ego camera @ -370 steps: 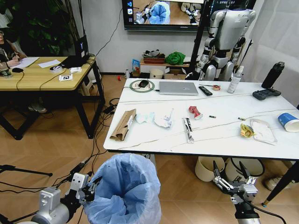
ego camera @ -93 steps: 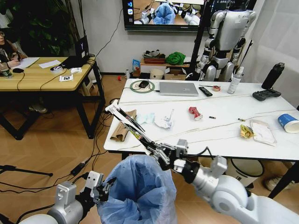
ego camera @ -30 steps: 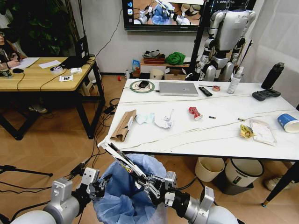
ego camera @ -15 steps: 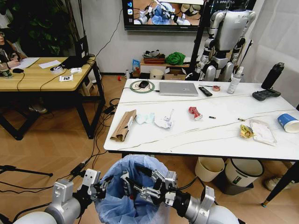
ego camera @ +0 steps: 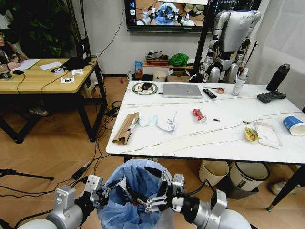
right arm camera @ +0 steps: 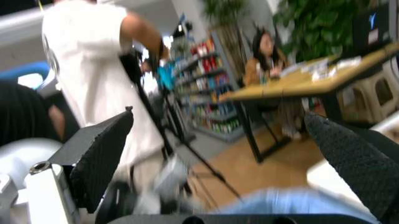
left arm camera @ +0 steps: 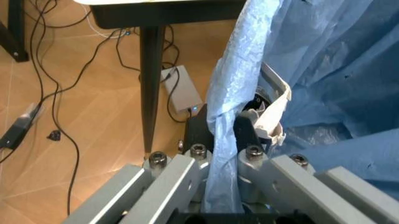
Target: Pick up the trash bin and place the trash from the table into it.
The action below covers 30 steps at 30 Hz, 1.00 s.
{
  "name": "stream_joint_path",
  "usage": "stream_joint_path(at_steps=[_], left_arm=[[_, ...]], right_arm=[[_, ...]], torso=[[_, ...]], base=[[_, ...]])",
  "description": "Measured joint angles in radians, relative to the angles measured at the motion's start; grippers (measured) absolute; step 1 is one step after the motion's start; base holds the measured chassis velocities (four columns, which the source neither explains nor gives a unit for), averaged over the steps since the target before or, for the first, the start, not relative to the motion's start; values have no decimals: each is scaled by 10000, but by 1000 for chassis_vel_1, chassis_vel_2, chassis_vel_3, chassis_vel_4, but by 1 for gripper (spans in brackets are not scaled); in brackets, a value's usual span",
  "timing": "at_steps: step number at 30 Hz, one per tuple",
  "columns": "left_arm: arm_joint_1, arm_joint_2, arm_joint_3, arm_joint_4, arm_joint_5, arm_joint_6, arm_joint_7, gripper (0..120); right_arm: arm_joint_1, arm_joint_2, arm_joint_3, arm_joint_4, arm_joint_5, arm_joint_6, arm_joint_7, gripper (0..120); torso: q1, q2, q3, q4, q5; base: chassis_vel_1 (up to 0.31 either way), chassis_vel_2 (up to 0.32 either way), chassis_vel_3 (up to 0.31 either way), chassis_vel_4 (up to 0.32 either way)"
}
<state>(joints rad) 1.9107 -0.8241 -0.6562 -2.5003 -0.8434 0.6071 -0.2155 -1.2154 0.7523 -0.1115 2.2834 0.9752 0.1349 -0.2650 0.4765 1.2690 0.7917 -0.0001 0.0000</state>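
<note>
Over the trash bin (ego camera: 125, 200), right gripper (ego camera: 153, 193) hangs spread.

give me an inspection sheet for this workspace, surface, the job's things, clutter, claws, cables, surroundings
Surface: white marble-look table, litter spread across it.
Job's things: trash bin with blue bag held below the table's near edge; brown cardboard, crumpled paper, crushed red can, yellow wrapper, clear packet and paper cup on the table.
Clutter: laptop, remote, black bottle, black controller.
Claws: left claw shut on the bin's rim and bag; right claw open over the bin's mouth.
Cables: several on the floor left of the table.
Surroundings: wooden desk, wall screen, parked robot.
</note>
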Motion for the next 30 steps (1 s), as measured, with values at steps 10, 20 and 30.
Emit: stream_joint_path(at_steps=[10, 20, 30], left_arm=[[511, -378, -366, 0, 344, -64, 194, 0], [827, -622, -699, 2, 467, -88, 217, 0], [803, -601, -764, 3, 466, -105, 223, 0]], right_arm=[[2129, 720, -341, -371, 979, -515, 2429, 100], [4793, 2196, -1158, -2037, 1958, -1147, 5475, 100], [6065, 4083, -1701, -3023, 2828, -3953, 7420, 100]], torso=[[1, -1, 1, 0, 0], [2, -3, 2, 3, 0], [1, -2, 1, -3, -2]], base=[[0, 0, 0, 0], [0, 0, 0, 0], [0, 0, 0, 0]])
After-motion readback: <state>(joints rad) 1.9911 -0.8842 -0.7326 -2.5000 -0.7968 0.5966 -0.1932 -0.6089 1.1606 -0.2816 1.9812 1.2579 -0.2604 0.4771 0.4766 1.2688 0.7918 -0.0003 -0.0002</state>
